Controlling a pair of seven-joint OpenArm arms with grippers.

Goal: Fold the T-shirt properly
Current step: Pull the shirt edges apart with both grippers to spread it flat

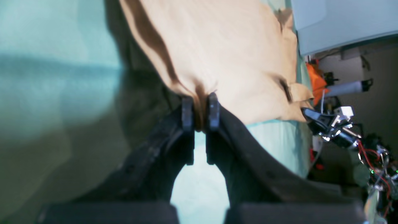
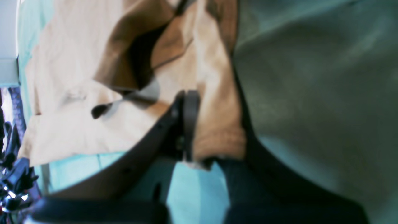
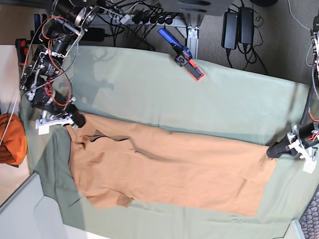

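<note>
Base view: T-shirt (image 3: 169,167) lengthwise left-right, collar left.

A big sage green cloth (image 3: 234,104) covers the work table. Beyond its edge at twelve o'clock lies grey carpet (image 3: 279,45), crossed by black cables and a power strip (image 3: 134,17), with two black power bricks (image 3: 238,27) at one o'clock. A table leg (image 3: 192,31) stands there too. At nine o'clock, an orange cloth bundle (image 3: 11,139) sits on a pale surface.

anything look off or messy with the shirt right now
The T-shirt lies mostly flat, but its collar end by the right pincer is rumpled, with a sleeve folded under. Nothing looks spilled or damaged.
</note>
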